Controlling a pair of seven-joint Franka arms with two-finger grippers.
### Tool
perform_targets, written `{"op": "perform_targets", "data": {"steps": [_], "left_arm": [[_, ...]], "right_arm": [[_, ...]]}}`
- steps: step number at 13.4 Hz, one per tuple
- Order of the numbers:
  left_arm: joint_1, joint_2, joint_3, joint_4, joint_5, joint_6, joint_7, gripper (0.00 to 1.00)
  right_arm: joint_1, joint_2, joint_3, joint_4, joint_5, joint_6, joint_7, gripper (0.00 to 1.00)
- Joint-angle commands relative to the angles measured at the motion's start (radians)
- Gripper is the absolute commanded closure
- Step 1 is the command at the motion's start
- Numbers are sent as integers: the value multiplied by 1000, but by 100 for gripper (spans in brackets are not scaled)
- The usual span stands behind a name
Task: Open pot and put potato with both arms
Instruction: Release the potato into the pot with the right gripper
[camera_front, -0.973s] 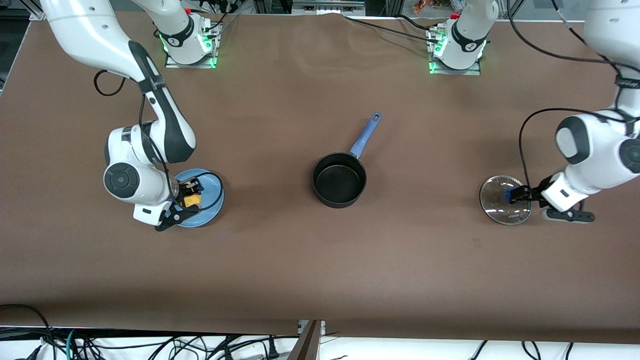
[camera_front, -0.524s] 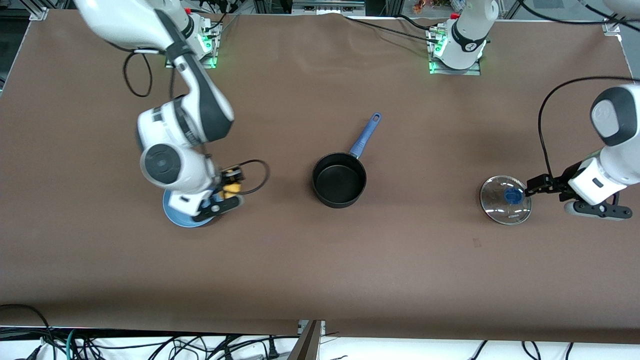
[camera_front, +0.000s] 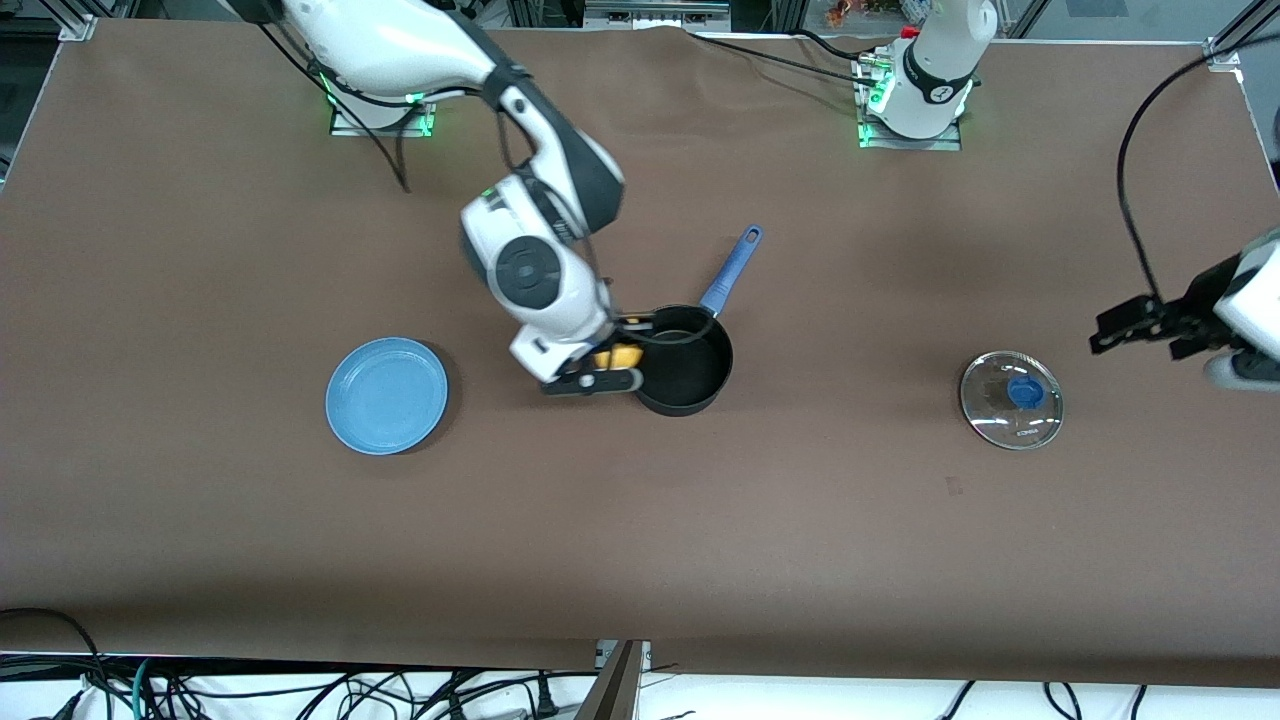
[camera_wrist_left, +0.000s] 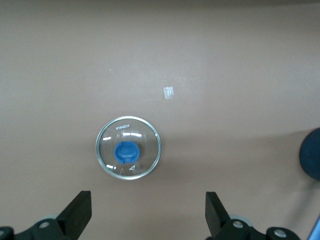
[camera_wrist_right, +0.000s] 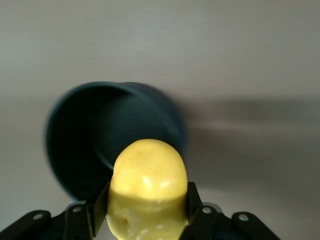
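Carried from plate, lumpy yellow potato (camera_wrist_right: 148, 189), round black pot (camera_front: 680, 360)

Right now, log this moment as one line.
right gripper: shut on potato, over pot rim | left gripper: open, above lid | plate: bare

- The small round black saucepan (camera_front: 680, 360) with a long blue handle sat uncovered, upright, mid-table.
- The lumpy yellow potato (camera_wrist_right: 148, 192) hung clamped above the saucepan's rim.
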Motion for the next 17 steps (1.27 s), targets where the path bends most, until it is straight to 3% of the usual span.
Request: {"op": "perform_targets", "data": {"steps": [1, 2, 3, 7, 9, 14, 17], "left_arm": [[-29, -82, 11, -11, -10, -104, -8, 0], [-32, -95, 11, -12, -10, -129, -11, 0], [-43, -98, 10, -15, -10, -134, -37, 0], [-54, -89, 5, -19, -10, -137, -146, 0], [-50, -67, 2, -8, -10, -140, -146, 0], [-55, -61, -17, 7, -12, -139, -151, 0], [-54, -46, -17, 18, -10, -139, -152, 0]], "right_arm": [[35, 68, 2, 58, 30, 96, 89, 54], [35, 69, 2, 58, 29, 101, 87, 24], [31, 65, 0, 58, 24, 101, 81, 0], [20, -4, -12, 68, 21, 43, 91, 0], [-9, -93, -59, 59, 18, -28, 69, 0], [-47, -309, -269, 26, 27, -356, -199, 0], [-47, -429, -377, -1, 20, -518, -247, 0]]}}
